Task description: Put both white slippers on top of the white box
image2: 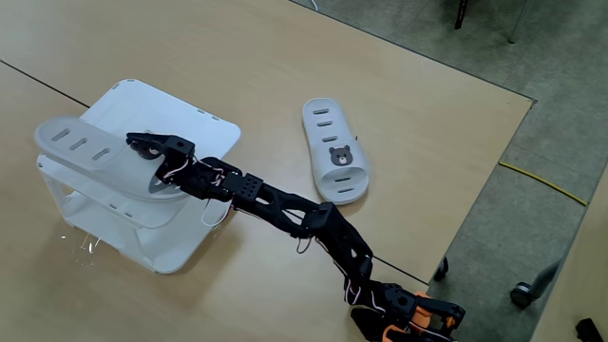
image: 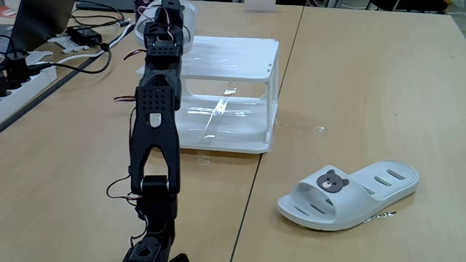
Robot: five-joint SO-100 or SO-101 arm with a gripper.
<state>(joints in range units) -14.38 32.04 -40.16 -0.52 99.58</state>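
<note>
Nearest in a fixed view, the black robot arm [image: 154, 138] rises from the bottom edge beside a table seam, its base joints trailing thin red and black wires; the arm stretches away from the camera in a long, nearly straight line, reaching over the white box [image: 231, 94]. To the right in that view, near the front of the wooden table [image: 364, 87], one white slipper [image: 351, 193] lies flat, sole down and well apart from the box, its bear badge facing up. In the high fixed view the base [image2: 408, 313] sits near the table's lower edge; the links run up and left, with a bend at the elbow [image2: 318, 220], towards the box [image2: 190, 233]. The other white slipper [image2: 90, 150] rests on the box's flat top, overhanging its left corner; the gripper [image2: 142, 144] lies over this slipper's strap end, touching or nearly so; whether its fingers are spread or pinching cannot be told. Farthest back at upper left, cables and a power strip [image: 22, 87] lie on the table.
</note>
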